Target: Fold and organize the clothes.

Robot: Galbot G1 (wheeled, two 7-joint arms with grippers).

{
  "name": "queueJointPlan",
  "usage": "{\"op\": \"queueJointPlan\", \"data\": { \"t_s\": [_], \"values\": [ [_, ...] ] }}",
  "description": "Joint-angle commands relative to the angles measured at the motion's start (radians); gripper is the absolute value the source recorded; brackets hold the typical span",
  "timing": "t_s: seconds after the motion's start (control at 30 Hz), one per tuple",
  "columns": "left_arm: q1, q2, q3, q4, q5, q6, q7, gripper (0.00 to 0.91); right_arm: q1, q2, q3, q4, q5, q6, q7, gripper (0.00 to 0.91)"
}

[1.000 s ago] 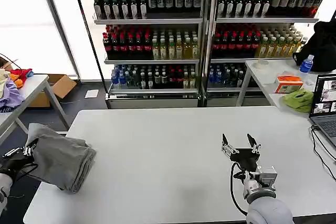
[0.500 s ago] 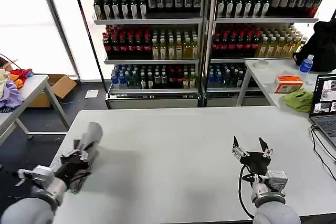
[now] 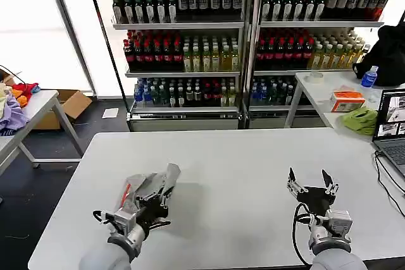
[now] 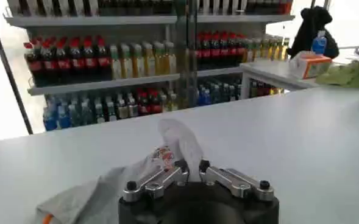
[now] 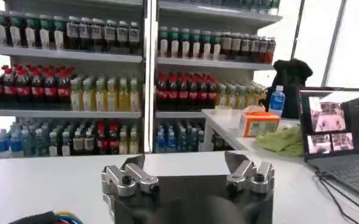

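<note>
On the white rectangular table [image 3: 228, 156], the left gripper [image 3: 154, 195] sits low over the near-left part of the surface, its black fingers clamped together on a bunched light grey cotton shirt [image 3: 150, 186]. The shirt rises in a crumpled peak between and above the fingers, with a strip of orange-red lining showing along its left side. In the left wrist view the same gripper [image 4: 191, 172] has its two metal fingers pinched around an upright tuft of the grey fabric [image 4: 180, 143]. A small multicoloured patch sits just beside the fingers, and the rest of the cloth trails down onto the table toward the camera. Whether the lower folds rest fully on the table is hard to judge from these angles.

The right gripper [image 3: 312, 183] hovers over the near-right part of the table, well apart from the shirt, its fingers spread wide and holding nothing. The right wrist view shows those fingers [image 5: 133, 170] apart above bare tabletop.

Behind the table stand tall metal shelves of bottled drinks [image 3: 240, 36]. An open laptop [image 3: 392, 128] sits at the table's far right edge.
</note>
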Motion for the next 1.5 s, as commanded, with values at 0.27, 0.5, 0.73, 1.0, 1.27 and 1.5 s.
{"op": "queueJointPlan", "data": {
  "t_s": [0.27,0.5,0.73,1.0,1.27,1.5],
  "values": [
    [-0.139,-0.084,0.122,-0.037,-0.326,-0.084,-0.037,0.907,0.054,-0.025,-0.064,-0.077,0.071,-0.051,-0.016,0.907],
    [-0.118,-0.021,-0.012,-0.032,-0.301,-0.043,-0.112,0.907,0.124,-0.068,-0.153,-0.063,0.441,-0.114,-0.019,0.907],
    [-0.062,0.038,-0.157,-0.038,-0.298,0.021,-0.144,0.907,0.367,-0.147,-0.385,-0.136,0.777,-0.129,0.054,0.907],
    [0.017,0.075,-0.278,-0.061,-0.281,0.041,-0.131,0.907,0.491,-0.135,-0.489,-0.231,0.809,-0.128,0.038,0.907],
    [0.05,0.043,-0.29,-0.042,-0.195,0.043,-0.129,0.907,0.57,-0.066,-0.633,-0.341,0.794,-0.127,0.098,0.907],
    [0.049,0.036,-0.294,-0.029,-0.194,0.043,-0.129,0.907,0.618,-0.051,-0.693,-0.399,0.795,-0.127,0.128,0.907]
  ]
}}
